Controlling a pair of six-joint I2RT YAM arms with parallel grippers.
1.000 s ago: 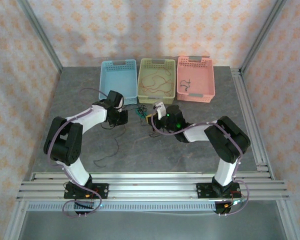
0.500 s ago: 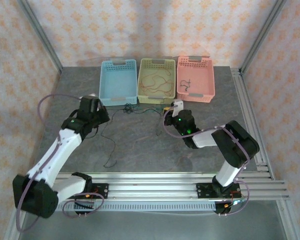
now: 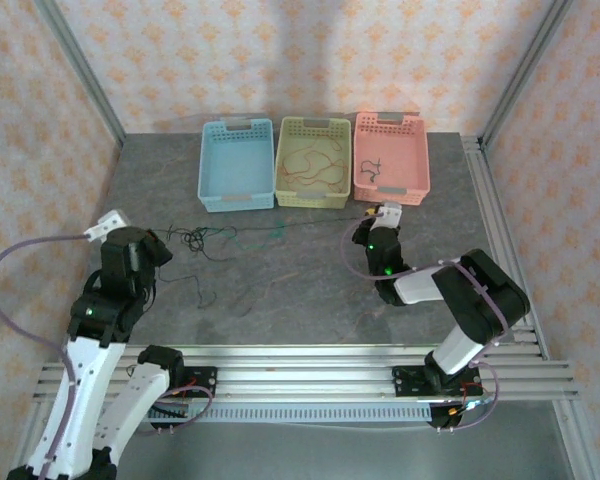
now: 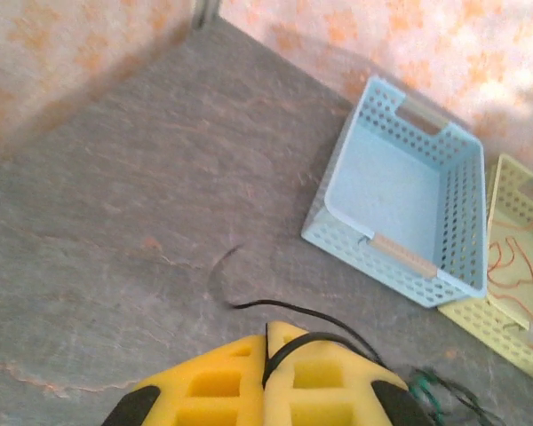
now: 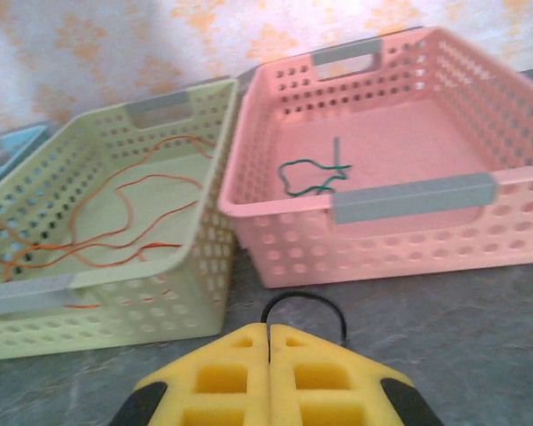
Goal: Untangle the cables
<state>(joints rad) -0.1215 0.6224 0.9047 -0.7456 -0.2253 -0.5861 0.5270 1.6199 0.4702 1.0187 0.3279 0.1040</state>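
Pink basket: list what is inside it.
Inside the pink basket lies one dark green cable, curled on its floor. Nothing else shows; the near wall hides the front strip of floor in the right wrist view.

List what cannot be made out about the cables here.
- Top view: the cable tangle is too thin to tell which strand crosses over which.
- Left wrist view: the green cable is blurred and cut off by the bottom edge.
- Right wrist view: the black loop runs down behind the fingers; its ends are hidden.
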